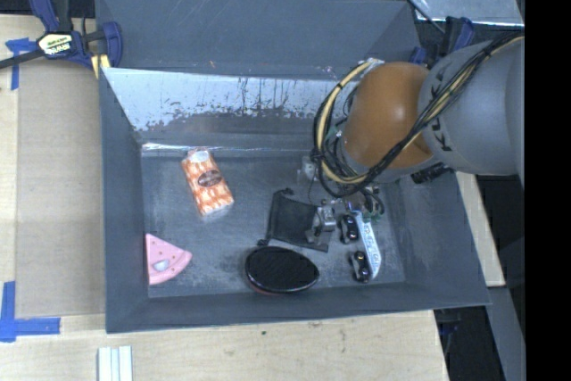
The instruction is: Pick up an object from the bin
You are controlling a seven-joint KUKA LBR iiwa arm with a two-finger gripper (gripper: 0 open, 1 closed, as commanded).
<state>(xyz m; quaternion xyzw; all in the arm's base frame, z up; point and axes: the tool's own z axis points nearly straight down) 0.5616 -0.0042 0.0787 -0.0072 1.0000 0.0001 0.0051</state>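
My gripper [333,219] hangs low over the bin's floor at the right, under the arm's orange dome. It sits right at the right edge of a flat black square piece [287,217]. A black oval dish-like thing [281,270] lies just in front of that piece. Directly to the gripper's right lies a white elongated object with black parts [366,249]. Whether anything is between the gripper's tips is hidden by its own body and cables.
An orange patterned packet [207,183] lies on the floor at mid-left. A pink wedge-shaped piece [166,259] rests in the front left corner. The arm and its cables cover the bin's right wall.
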